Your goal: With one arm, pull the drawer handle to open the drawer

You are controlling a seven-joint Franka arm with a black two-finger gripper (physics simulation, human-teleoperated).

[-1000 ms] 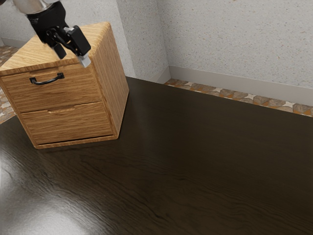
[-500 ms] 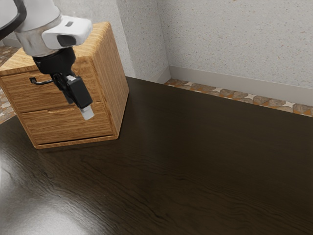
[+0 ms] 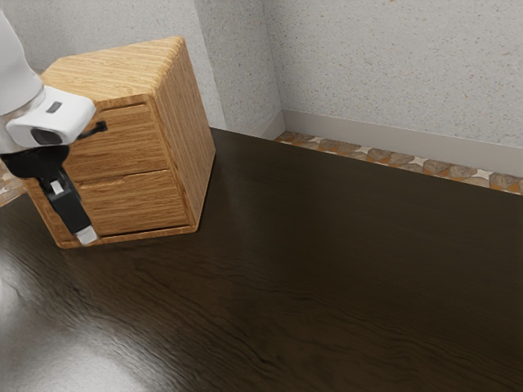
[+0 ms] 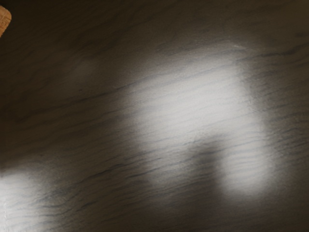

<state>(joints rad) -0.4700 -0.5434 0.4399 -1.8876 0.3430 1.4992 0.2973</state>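
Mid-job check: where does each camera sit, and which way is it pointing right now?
Exterior view: beside the arm and raised, looking down across the dark table at the wooden cabinet; the arm's white wrist and black gripper show in front of the cabinet's face.
Wrist view: on the hand, facing down at the glossy table.
Shared: the table, and a corner of the cabinet.

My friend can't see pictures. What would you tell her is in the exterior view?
The robot's black tool points down in front of the bottom corner of a small wooden cabinet, well below the black handle. Its top drawer and bottom drawer both look shut. The cabinet stands on a dark, shiny table by a speckled wall.
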